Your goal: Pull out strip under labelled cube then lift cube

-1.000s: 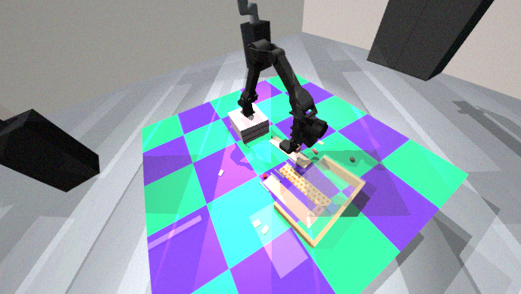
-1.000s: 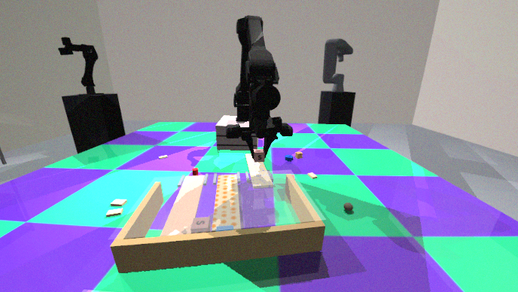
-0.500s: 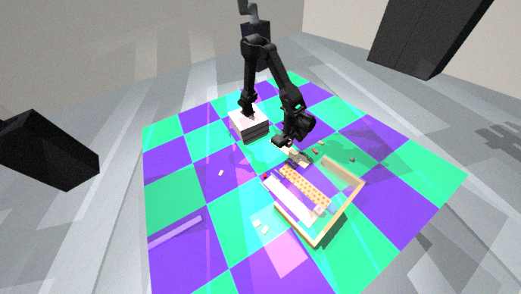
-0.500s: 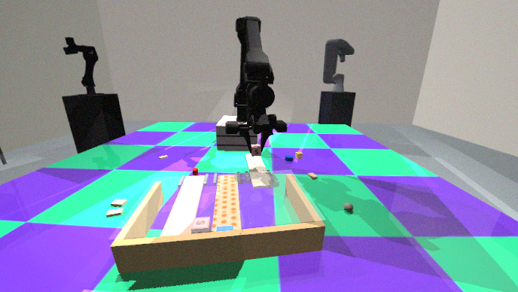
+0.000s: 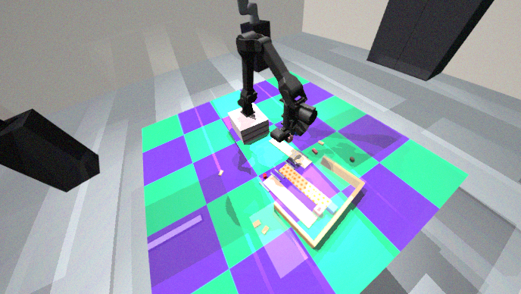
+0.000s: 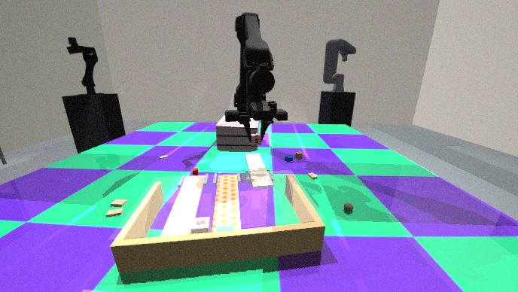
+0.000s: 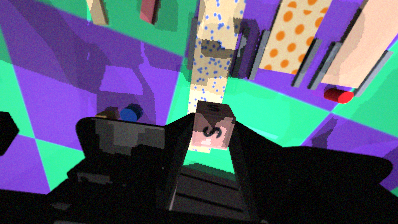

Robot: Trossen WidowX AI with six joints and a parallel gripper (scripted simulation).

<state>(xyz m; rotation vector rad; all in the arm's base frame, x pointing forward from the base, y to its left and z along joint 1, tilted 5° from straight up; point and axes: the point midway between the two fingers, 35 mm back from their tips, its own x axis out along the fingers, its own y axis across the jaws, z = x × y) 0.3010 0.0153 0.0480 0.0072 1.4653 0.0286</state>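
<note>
Gripping the pink labelled cube (image 6: 256, 139) (image 7: 213, 125) between its partly closed fingers, the end effector (image 5: 285, 137) (image 6: 256, 137) (image 7: 210, 119) holds it above the worktop (image 5: 242, 197) (image 6: 380, 196) (image 7: 55, 110). Below the end effector, the blue-dotted strip (image 5: 291, 152) (image 6: 259, 170) (image 7: 210, 64) lies outside the wooden frame's walls. Farther out from the end effector, the orange-dotted strip (image 5: 304, 184) (image 6: 227, 201) (image 7: 295, 36) and the plain pale strip (image 5: 291, 200) (image 6: 184, 206) (image 7: 367, 42) lie side by side within the wooden frame (image 5: 355, 193) (image 6: 222, 248), a second S-marked block (image 5: 319, 210) (image 6: 200, 224) near its front wall.

From my feed, the black fingers covered part of the blue-dotted strip (image 7: 212, 55), and the orange-dotted strip (image 7: 295, 37) ran past the wrist picture's top edge.
</note>
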